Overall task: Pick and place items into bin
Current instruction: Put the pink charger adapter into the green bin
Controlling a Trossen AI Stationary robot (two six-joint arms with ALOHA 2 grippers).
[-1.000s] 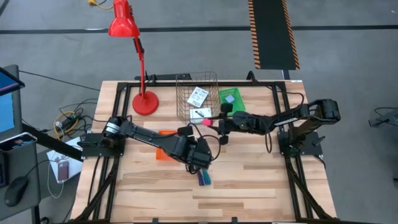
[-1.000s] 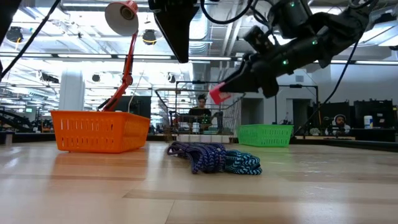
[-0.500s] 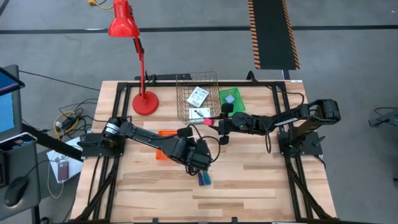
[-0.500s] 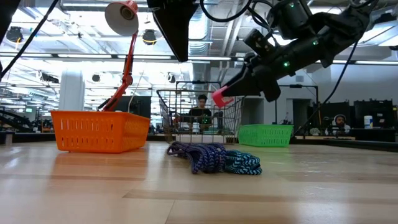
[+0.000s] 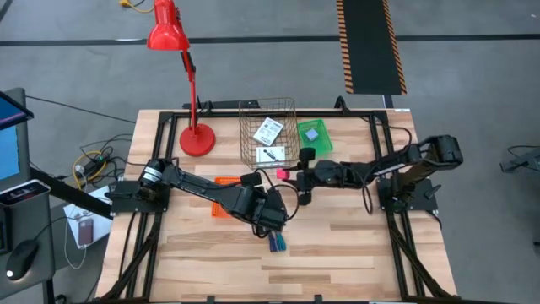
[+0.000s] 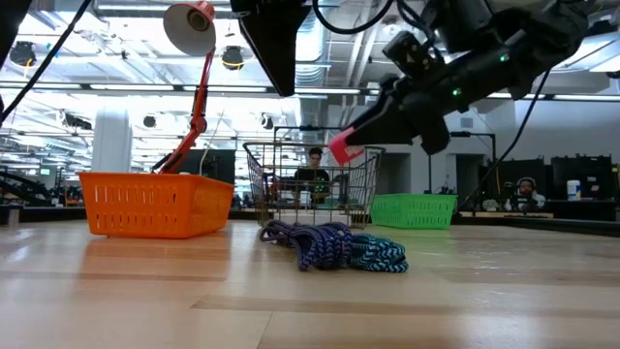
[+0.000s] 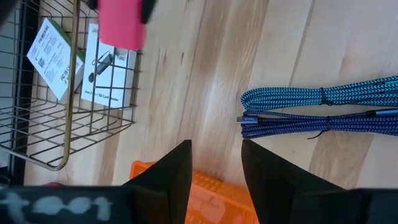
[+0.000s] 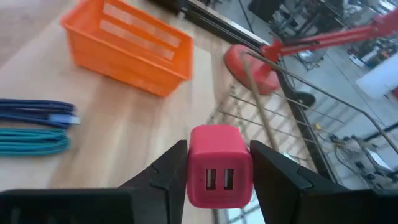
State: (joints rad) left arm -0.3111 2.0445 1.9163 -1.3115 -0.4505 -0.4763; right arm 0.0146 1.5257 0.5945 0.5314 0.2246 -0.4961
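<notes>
Pink charger [image 8: 219,165] clamped in right gripper [image 8: 217,171], wire basket [image 5: 267,133] just ahead; left gripper [image 7: 216,163] fingers apart, empty, above cables [image 7: 323,115].

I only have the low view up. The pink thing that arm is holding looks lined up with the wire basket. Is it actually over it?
Observer: Not quite. From above, the pink block in the right end effector sits just short of the wire basket's near rim.
Operator: Anything in the basket already?
Observer: Yes, two white cards with black marks, one towards the far side and one nearer.
Operator: And the dark shape at the top of my picture?
Observer: That is the left arm. Its end effector is open and empty, well above the table by the blue cables.
</notes>
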